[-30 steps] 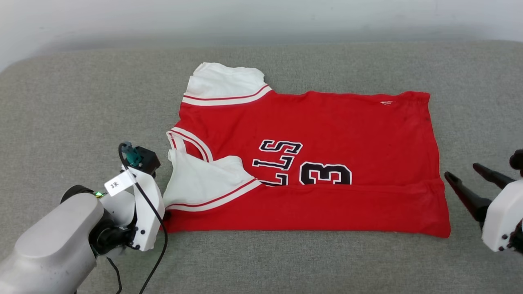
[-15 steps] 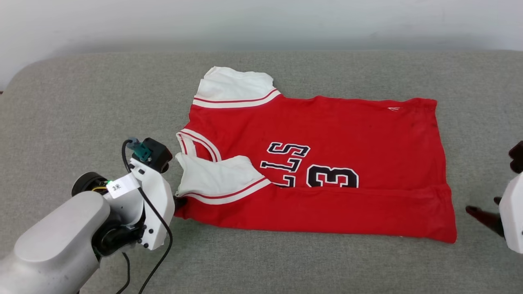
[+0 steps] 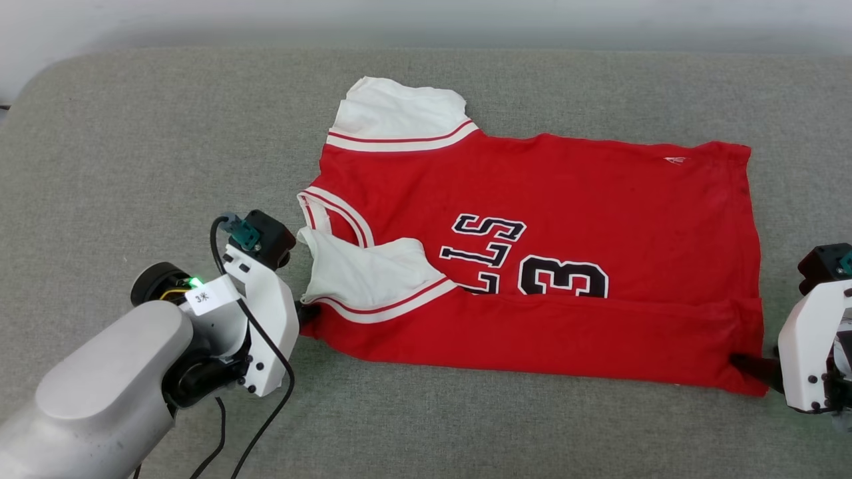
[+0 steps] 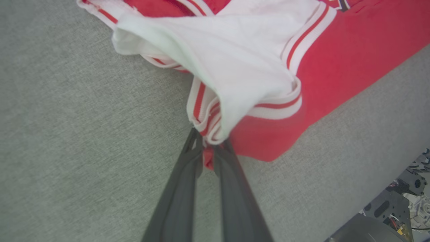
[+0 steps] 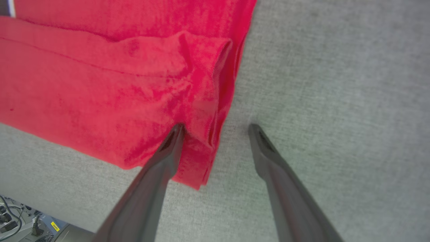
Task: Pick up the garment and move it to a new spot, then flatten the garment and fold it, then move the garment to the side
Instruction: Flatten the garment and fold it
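Left gripper (image 4: 209,148) pinching sleeve-side corner of garment (image 3: 566,186), right gripper (image 5: 216,127) spread, straddling hem corner. Garment lies part-folded on grey cushion (image 3: 133,133); likely setting up a 2-corner lift for next fold.

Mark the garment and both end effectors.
garment (image 3: 566,193): head view, red chest above the lettering.
left end effector (image 4: 210,139): left wrist view, between fingertips shut on sleeve trim.
right end effector (image 5: 217,126): right wrist view, between open fingertips at hem corner.
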